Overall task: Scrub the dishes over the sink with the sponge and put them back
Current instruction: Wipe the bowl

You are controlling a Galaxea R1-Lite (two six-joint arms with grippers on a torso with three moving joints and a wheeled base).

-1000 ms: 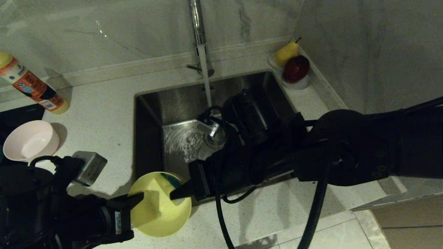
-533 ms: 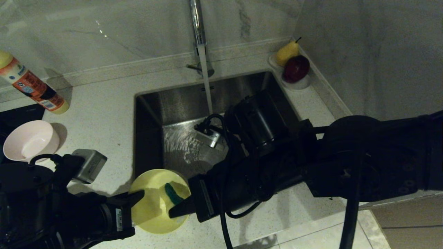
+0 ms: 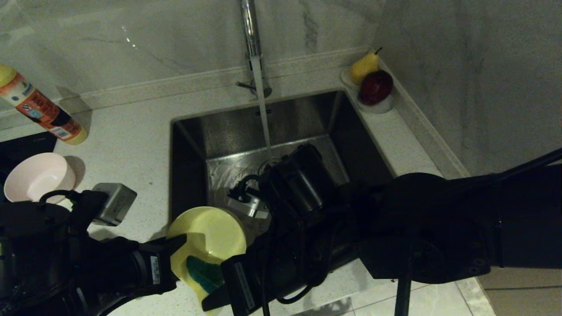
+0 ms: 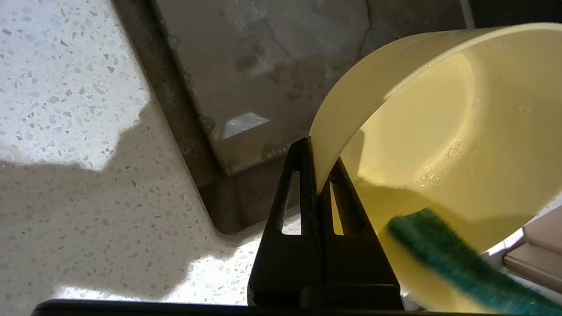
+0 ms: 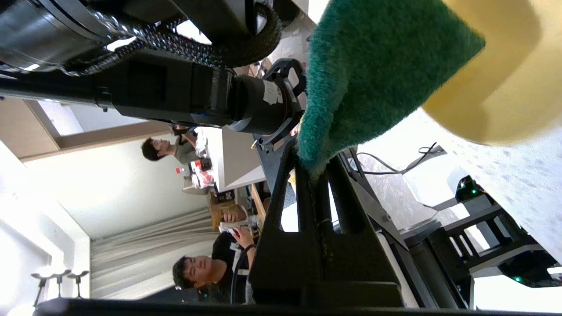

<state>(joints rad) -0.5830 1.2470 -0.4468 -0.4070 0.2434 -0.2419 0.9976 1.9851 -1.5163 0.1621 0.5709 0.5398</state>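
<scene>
The yellow bowl [image 3: 213, 235] is held tilted over the sink's [image 3: 228, 127] near left corner. My left gripper [image 3: 180, 242] is shut on its rim, one finger inside and one outside, as the left wrist view shows [image 4: 319, 158] on the bowl [image 4: 439, 109]. My right gripper [image 3: 210, 300] is shut on the sponge [image 3: 203, 273], green side up, which lies against the bowl's near inner wall. In the right wrist view the right gripper [image 5: 315, 164] pinches the sponge's [image 5: 373, 66] edge beside the bowl [image 5: 505, 87]. The pink bowl [image 3: 38, 177] stands on the counter at far left.
The tap [image 3: 250, 26] runs a stream of water into the sink's middle. A detergent bottle [image 3: 41, 112] leans at the back left. A white dish with a pear and an apple [image 3: 373, 85] sits at the sink's back right corner. The sink's near rim lies just under the bowl.
My right arm has swung toward the near left, dragging the sponge from the bowl's far rim across its inside to the near wall. The left gripper keeps its hold on the bowl.
</scene>
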